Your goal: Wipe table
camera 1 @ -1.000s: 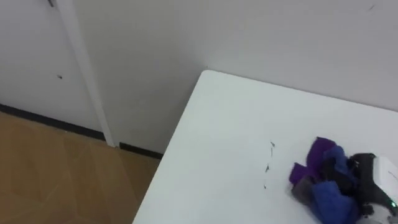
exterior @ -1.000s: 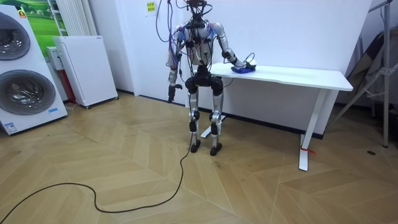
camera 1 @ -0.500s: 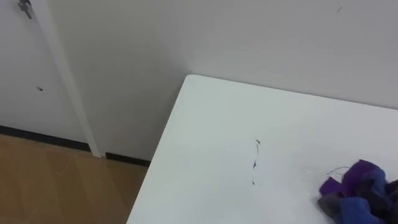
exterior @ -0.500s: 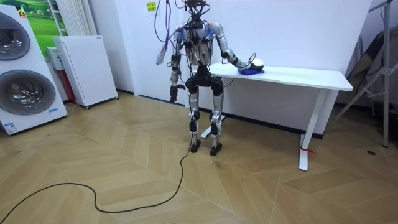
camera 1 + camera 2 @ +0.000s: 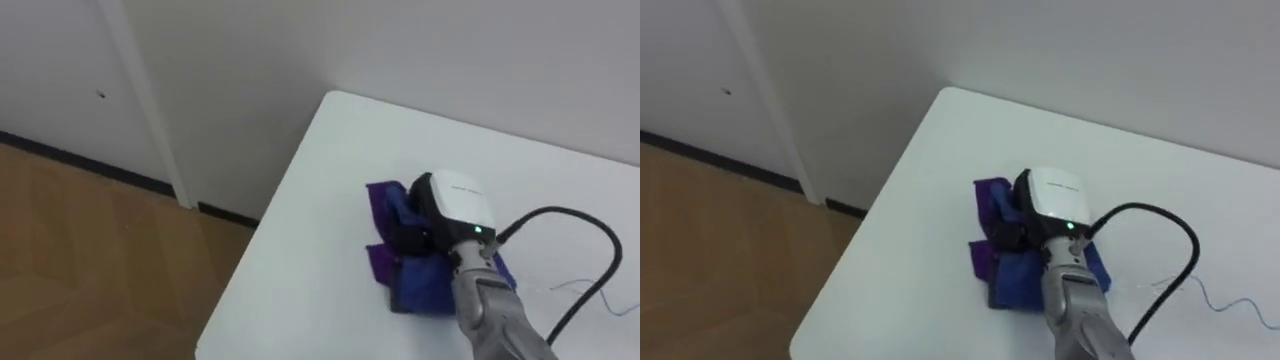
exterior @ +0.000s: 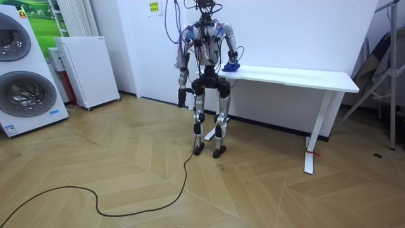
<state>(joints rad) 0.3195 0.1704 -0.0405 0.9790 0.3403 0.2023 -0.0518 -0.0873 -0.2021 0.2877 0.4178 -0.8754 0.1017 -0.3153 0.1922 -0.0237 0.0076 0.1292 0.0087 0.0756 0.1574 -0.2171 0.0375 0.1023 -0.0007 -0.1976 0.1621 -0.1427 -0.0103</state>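
Plainly right hand [image 5: 455,205] grips bunched cloth [image 5: 420,285], pressed on table [image 5: 330,180] nr corner, prob. for wiping pressure. Left hand [image 6: 181,95] hangs idle.

The room is bright, with soft, even light. The white table [image 5: 325,180] looks pale all around the right hand [image 5: 455,202], with no harsh glare. A faint shadow darkens the cloth [image 5: 415,285] just under the hand. A tiny green light glows on the hand's back.
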